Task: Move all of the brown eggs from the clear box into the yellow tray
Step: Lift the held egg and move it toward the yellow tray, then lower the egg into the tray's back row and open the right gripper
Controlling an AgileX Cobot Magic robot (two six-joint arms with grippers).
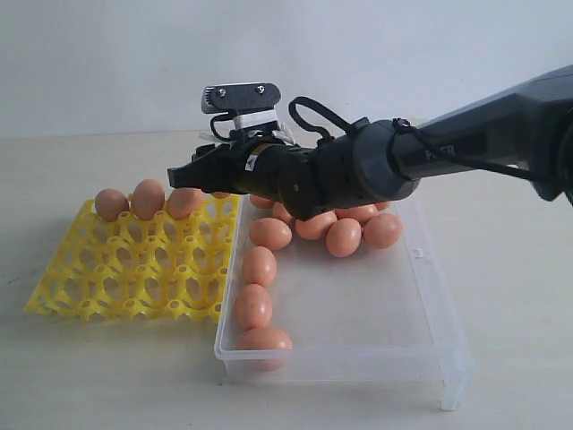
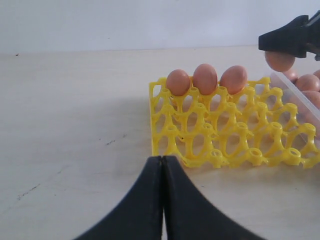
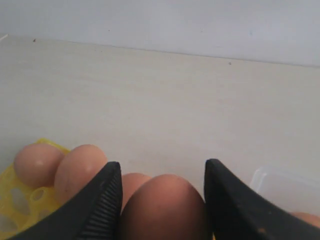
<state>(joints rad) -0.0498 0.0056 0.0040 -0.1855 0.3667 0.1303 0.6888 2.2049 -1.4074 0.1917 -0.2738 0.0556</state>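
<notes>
Above the yellow tray's (image 1: 63, 300) upper right corner, your right gripper (image 1: 183, 176) is pinching a brown egg (image 3: 162, 207). Your left gripper's (image 2: 162, 160) jaws are pressing together. Other eggs (image 1: 269, 233) are lying in the clear box (image 1: 358, 300) at center-right.

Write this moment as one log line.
right gripper: shut on brown egg, raised by yellow tray | left gripper: shut | tray row: three eggs | clear box: more eggs
</notes>
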